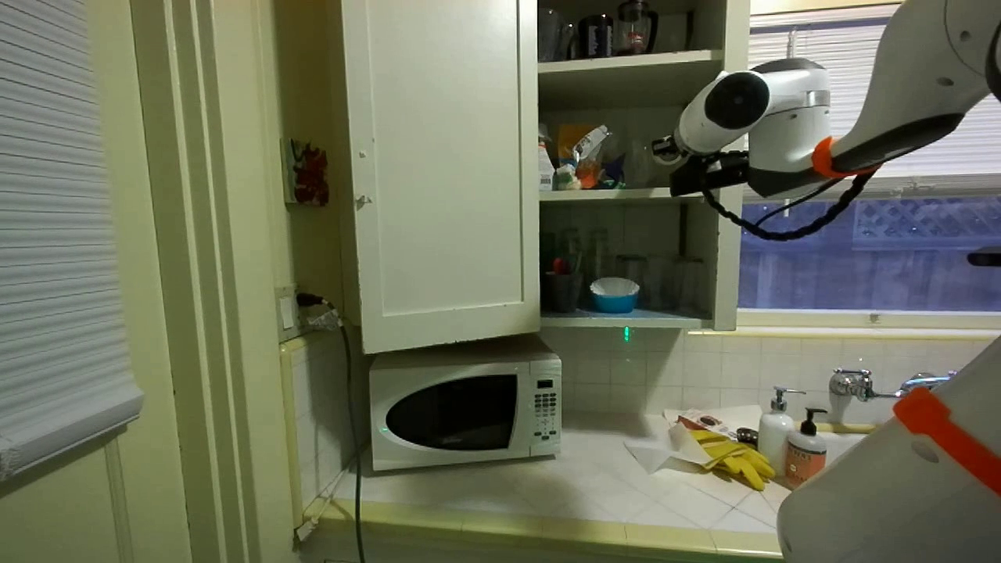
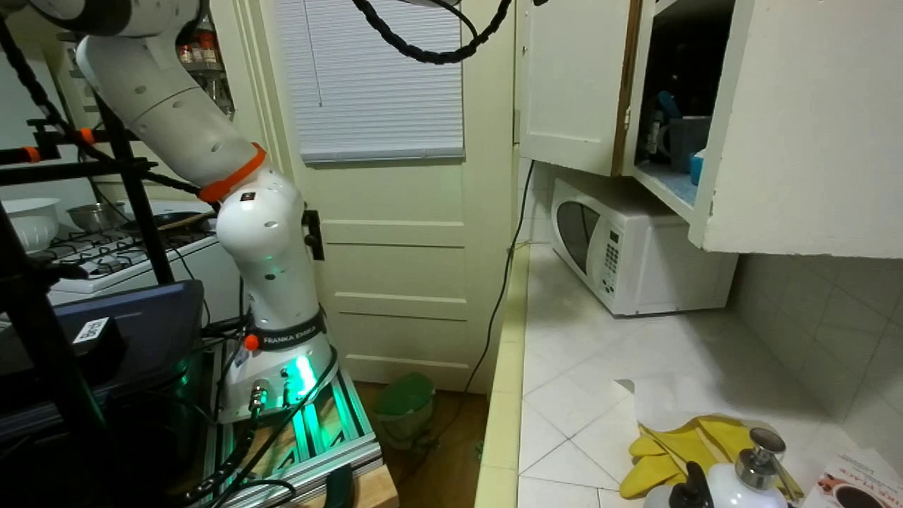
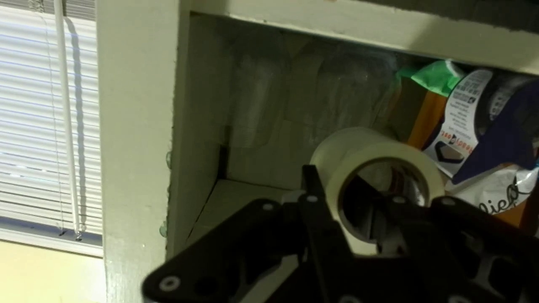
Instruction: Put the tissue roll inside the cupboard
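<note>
Pinched by its wall in the hand (image 3: pixel 343 185), the tissue roll (image 3: pixel 351 156) is at the middle shelf (image 1: pixel 610 195) of the cupboard (image 1: pixel 726 266), so placing seems in hand; next, ease deeper, lower, release.

Your wrist view is dim inside the cupboard (image 3: pixel 139 126). Bright green light (image 2: pixel 305 374) glares on your robot's base (image 2: pixel 274 365).
</note>
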Action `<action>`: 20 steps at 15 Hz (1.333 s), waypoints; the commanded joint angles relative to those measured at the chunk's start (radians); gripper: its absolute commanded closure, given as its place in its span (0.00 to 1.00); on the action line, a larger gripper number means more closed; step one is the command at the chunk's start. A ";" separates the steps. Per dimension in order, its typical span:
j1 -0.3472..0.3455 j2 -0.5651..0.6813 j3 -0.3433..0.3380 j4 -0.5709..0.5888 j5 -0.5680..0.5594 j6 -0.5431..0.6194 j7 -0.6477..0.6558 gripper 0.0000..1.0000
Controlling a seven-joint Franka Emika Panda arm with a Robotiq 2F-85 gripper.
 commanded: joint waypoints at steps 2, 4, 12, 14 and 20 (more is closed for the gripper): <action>0.005 0.078 -0.017 0.038 0.046 -0.008 -0.010 0.96; 0.011 0.109 -0.020 0.069 0.071 -0.006 -0.007 0.96; 0.018 0.204 -0.023 0.170 0.206 0.008 -0.067 0.96; 0.019 0.221 -0.026 0.175 0.244 0.011 -0.090 0.96; 0.021 0.251 -0.023 0.176 0.331 0.010 -0.156 0.96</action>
